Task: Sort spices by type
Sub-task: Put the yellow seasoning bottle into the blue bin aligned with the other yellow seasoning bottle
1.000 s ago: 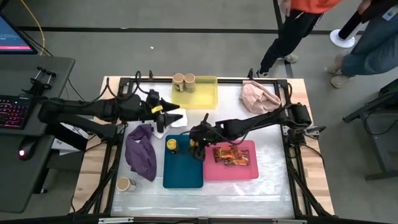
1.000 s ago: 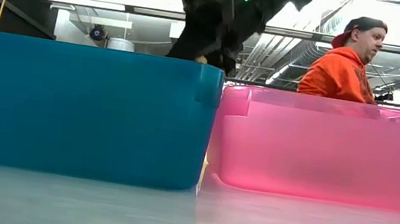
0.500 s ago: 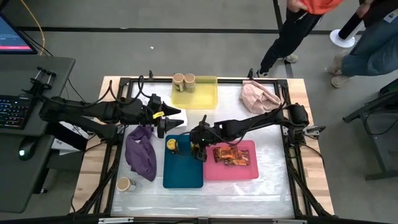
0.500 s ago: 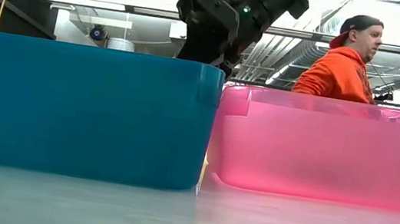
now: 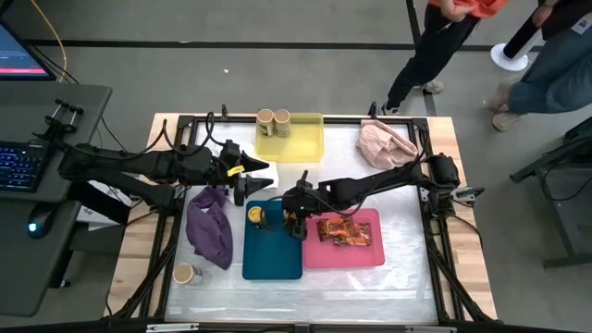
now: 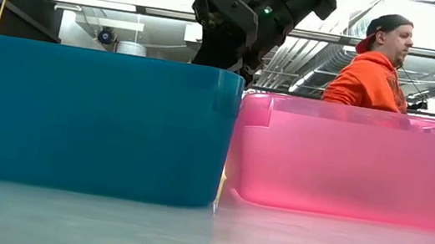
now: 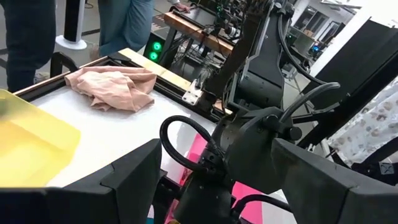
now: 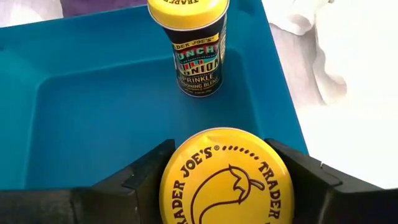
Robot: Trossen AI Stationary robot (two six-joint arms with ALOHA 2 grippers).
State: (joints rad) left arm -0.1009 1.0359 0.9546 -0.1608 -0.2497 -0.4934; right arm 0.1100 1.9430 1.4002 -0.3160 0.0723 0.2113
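Observation:
My right gripper (image 5: pixel 295 220) is shut on a yellow-lidded jar (image 8: pixel 227 186) over the right part of the teal tray (image 5: pixel 273 259). A second yellow-lidded jar (image 5: pixel 255 215) stands upright on the tray floor and also shows in the right wrist view (image 8: pixel 188 43). Two tan-lidded jars (image 5: pixel 274 117) stand in the yellow tray (image 5: pixel 301 143). A third tan-lidded jar (image 5: pixel 185 273) stands on the table at the near left. Orange-red packets (image 5: pixel 342 229) lie in the pink tray (image 5: pixel 370 254). My left gripper (image 5: pixel 250 176) is open and empty, just beyond the teal tray's far left corner. My right gripper pinches the jar's yellow lid by its rim (image 8: pixel 171 180) between its two fingers (image 8: pixel 134 180), one on each side. The fingers come from above, pointing down. The jar is upright. The lid hides its body, so I cannot tell whether its base rests on the tray floor.
A purple cloth (image 5: pixel 210 227) lies left of the teal tray, a white cloth (image 5: pixel 242 190) under my left gripper, and a pink cloth (image 5: pixel 387 143) at the far right. People stand beyond the table's far edge (image 5: pixel 444 37). In the low view the tray walls (image 6: pixel 92 118) hide the tray floors.
My left gripper has moved a little toward the table's near edge, closer to the teal tray. My right gripper has shifted slightly over the teal tray with the jar and has kept still for the last half second.

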